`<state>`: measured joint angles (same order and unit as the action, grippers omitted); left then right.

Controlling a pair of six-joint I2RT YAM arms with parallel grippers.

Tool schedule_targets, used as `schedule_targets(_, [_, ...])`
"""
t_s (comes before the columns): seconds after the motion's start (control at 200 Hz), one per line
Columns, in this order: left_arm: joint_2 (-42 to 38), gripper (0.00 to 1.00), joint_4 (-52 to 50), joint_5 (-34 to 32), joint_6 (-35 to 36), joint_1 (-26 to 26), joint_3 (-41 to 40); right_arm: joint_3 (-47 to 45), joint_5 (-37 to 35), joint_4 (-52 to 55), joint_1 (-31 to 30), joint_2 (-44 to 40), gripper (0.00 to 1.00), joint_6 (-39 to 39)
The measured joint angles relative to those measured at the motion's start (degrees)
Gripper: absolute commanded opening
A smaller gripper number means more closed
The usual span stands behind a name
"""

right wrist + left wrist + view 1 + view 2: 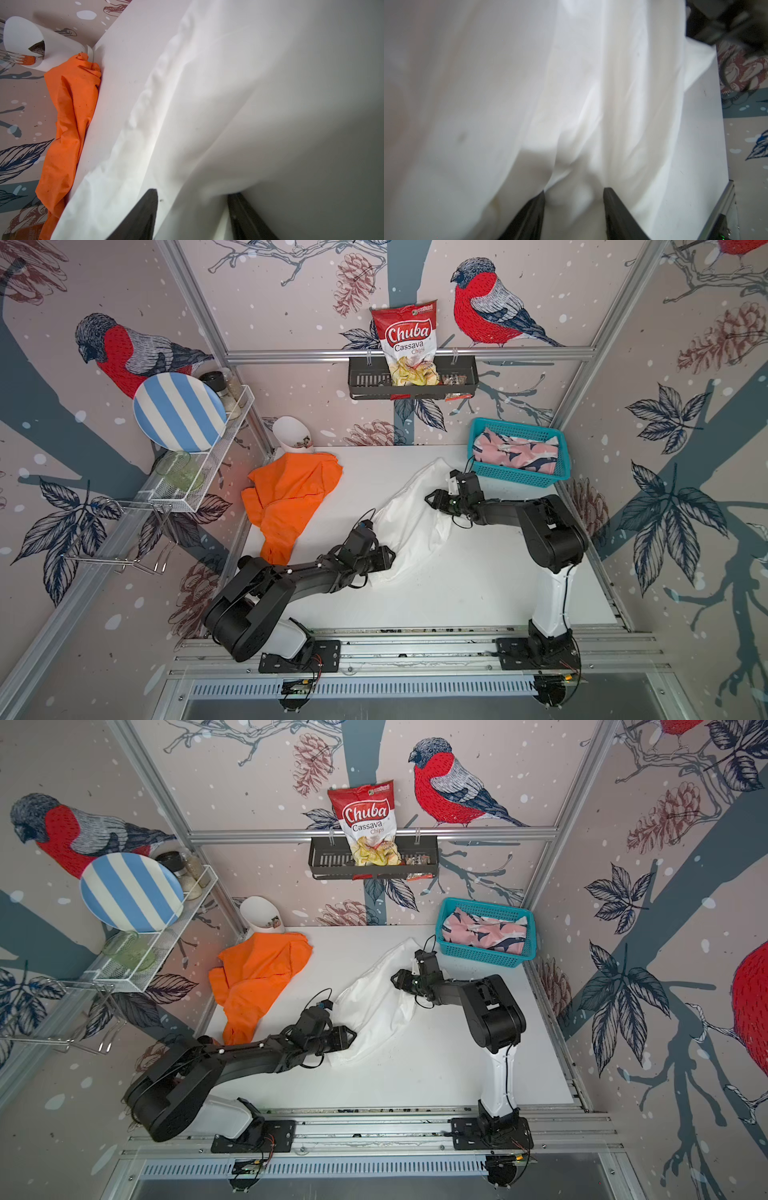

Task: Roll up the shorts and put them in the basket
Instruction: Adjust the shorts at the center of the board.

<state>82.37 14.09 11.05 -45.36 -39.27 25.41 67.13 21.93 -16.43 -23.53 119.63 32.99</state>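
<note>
The white shorts (415,510) lie stretched diagonally across the middle of the white table, shown also in a top view (374,1006). My left gripper (390,560) is at their near end; in the left wrist view it (574,191) is part open around a bunched fold of the white cloth (571,104). My right gripper (438,489) is at the far end, and in the right wrist view it (192,192) stands open with a fold of the cloth (228,104) between its fingers. The orange shorts (291,497) lie crumpled at the left. The pink shark-print shorts (515,452) lie rolled in the basket.
A teal basket (519,483) stands at the back right corner. A white cup (291,435) stands behind the orange shorts. A wire rack (199,489) with a striped plate (178,412) hangs on the left wall. A black shelf (411,381) with a chips bag hangs on the back wall.
</note>
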Motion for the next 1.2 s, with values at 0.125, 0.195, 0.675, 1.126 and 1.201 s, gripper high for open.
schedule_targets(0.125, [-3.9, 0.52, -4.3, -1.3, -6.1, -7.8, -0.2, 7.0, 3.9, 3.0, 0.2, 3.6, 0.59, -3.0])
schedule_targets(0.195, [-4.8, 0.52, -8.1, -1.9, -8.7, -11.2, 1.1, 9.8, 6.8, 6.4, 0.2, 3.9, 0.59, -5.1])
schedule_targets(0.675, [-11.1, 0.54, -33.6, -11.7, -4.4, -5.2, 12.5, -3.5, -0.7, 25.6, -8.2, -21.3, 0.62, -9.6])
schedule_targets(1.126, [-0.5, 0.52, -16.0, -8.2, -0.9, -2.6, 6.1, -21.0, 5.3, 11.4, -10.6, -19.8, 0.64, -3.3])
schedule_targets(1.201, [-0.2, 0.52, -14.5, -8.0, -1.2, -2.6, 6.1, -18.9, 5.4, 8.8, -9.6, -17.6, 0.64, -5.0])
